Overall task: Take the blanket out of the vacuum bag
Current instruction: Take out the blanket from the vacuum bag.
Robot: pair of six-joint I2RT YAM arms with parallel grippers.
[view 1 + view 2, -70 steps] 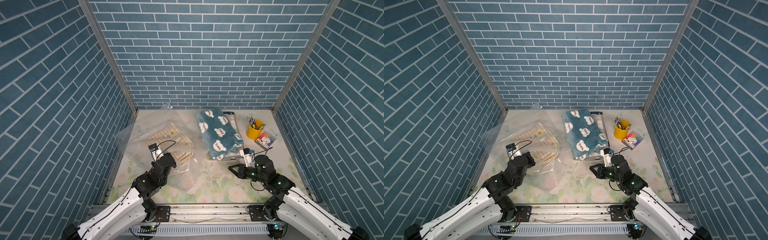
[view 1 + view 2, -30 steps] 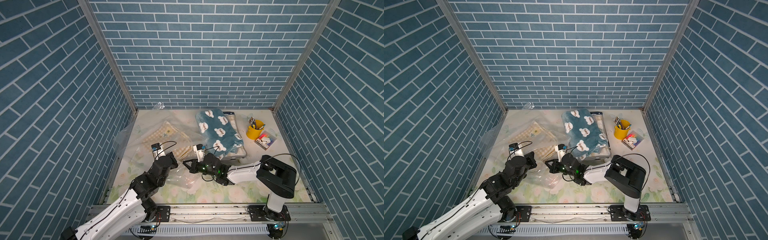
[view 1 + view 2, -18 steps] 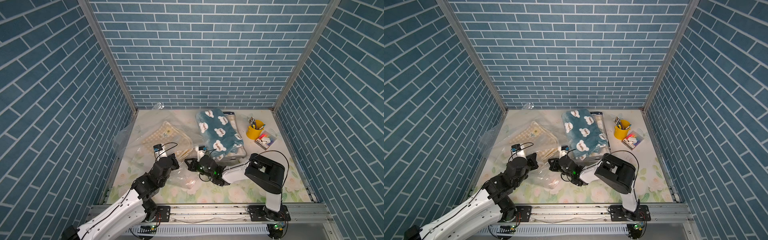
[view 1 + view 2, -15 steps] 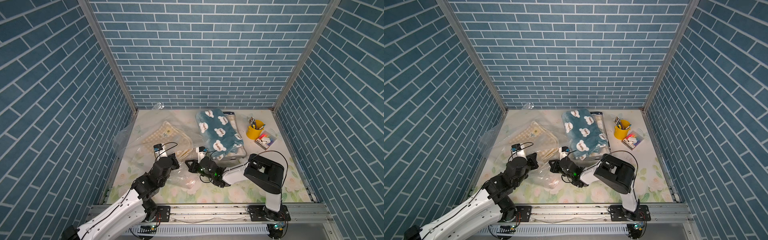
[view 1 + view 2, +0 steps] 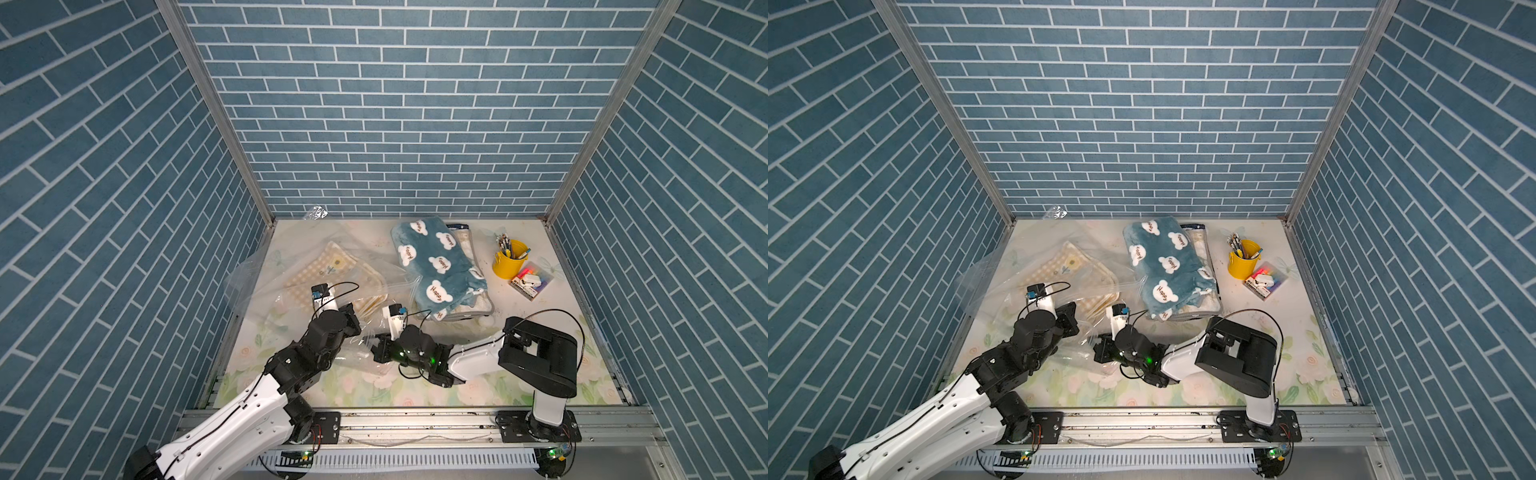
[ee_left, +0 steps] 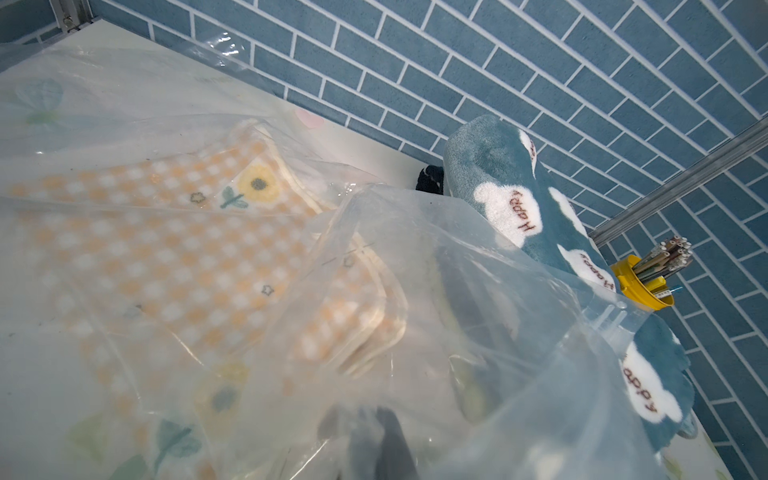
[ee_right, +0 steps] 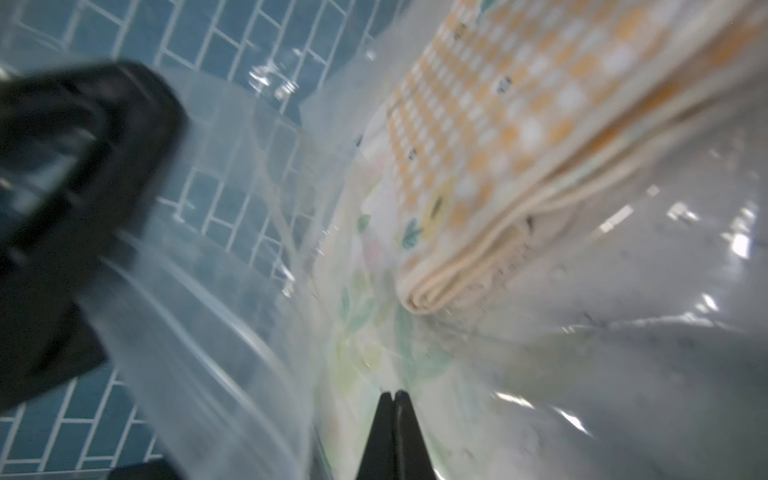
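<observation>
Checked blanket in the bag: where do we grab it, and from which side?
Pinch the folded corner of the checked blanket nearest the arms, coming in low from the robot side, probably through the vacuum bag mouth there. The layers lie flat and stacked, with that edge facing the robot.

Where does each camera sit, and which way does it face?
Top views: high above the arms' base, facing down at the table; both arms.
Left wrist: left arm, facing the checked blanket through the vacuum bag; left tool blurred.
Right wrist: right arm, facing that blanket's folded edge; shut right tool.
All share that blanket.
</observation>
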